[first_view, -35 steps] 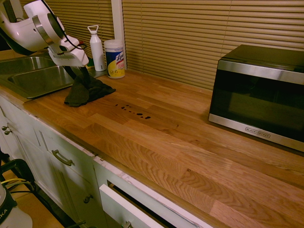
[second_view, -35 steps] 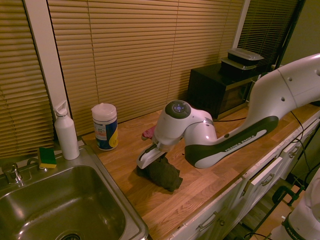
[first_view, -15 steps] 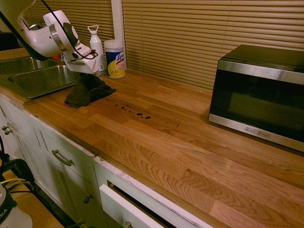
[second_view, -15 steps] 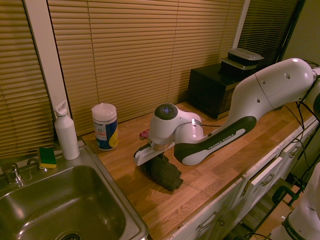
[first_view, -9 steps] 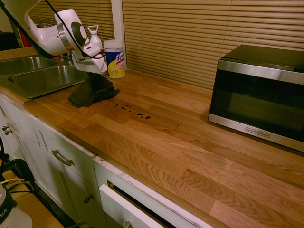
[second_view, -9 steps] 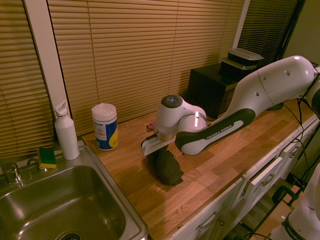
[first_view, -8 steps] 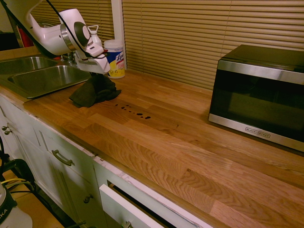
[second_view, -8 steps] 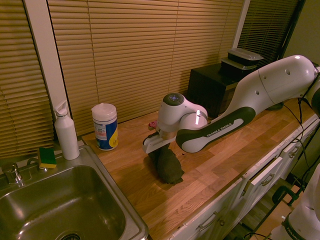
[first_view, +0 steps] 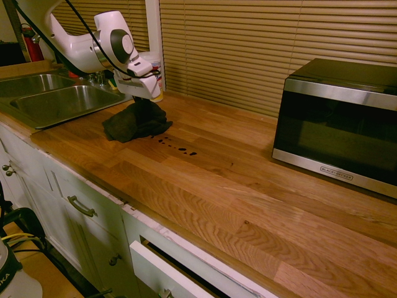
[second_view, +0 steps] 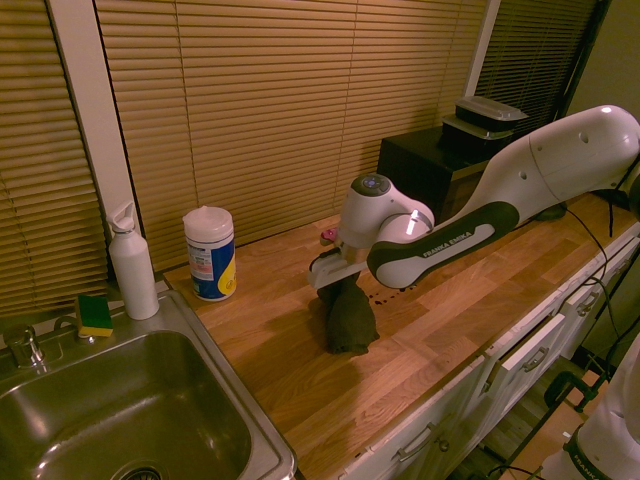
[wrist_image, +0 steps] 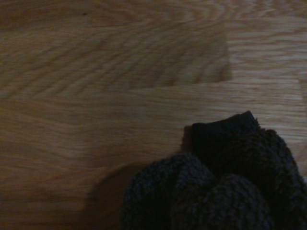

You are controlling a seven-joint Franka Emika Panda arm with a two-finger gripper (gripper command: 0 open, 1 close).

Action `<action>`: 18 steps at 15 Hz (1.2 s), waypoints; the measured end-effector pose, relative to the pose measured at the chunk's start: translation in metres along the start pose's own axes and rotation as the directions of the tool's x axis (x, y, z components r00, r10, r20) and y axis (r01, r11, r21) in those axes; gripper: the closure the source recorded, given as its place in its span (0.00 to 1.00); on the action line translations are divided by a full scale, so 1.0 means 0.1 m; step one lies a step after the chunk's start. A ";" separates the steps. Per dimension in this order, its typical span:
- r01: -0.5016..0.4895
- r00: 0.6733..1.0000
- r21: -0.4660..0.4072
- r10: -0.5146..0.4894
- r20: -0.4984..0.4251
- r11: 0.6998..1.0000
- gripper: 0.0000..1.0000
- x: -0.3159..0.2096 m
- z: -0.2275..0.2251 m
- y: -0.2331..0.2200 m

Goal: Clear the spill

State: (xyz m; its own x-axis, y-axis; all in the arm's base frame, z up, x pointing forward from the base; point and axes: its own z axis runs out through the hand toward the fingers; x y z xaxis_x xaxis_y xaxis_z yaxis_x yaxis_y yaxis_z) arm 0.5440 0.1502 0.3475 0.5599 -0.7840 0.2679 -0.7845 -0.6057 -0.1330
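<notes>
Dark cloth rag, clamped in the gripper, has slid along the wooden counter to seemingly touch the spill, so wiping can begin.

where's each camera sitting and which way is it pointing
First exterior view: off the counter's front edge, looking along the wooden countertop toward the sink; the arm enters from the left, gripper shut on the dark rag beside the spill.
Second exterior view: above the sink, facing the microwave; the arm enters from the right.
Wrist view: close above the countertop, rag at bottom; no robot parts show.
Shared: rag and countertop.
</notes>
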 end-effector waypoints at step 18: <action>-0.162 0.986 0.001 0.162 0.037 0.987 1.00 1.50 0.19 1.30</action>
State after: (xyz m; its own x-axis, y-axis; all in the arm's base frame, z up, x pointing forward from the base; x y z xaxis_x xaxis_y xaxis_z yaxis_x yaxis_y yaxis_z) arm 0.5310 -0.0486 0.3526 0.4350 -0.8763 0.2069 -0.8647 -0.4706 -0.1753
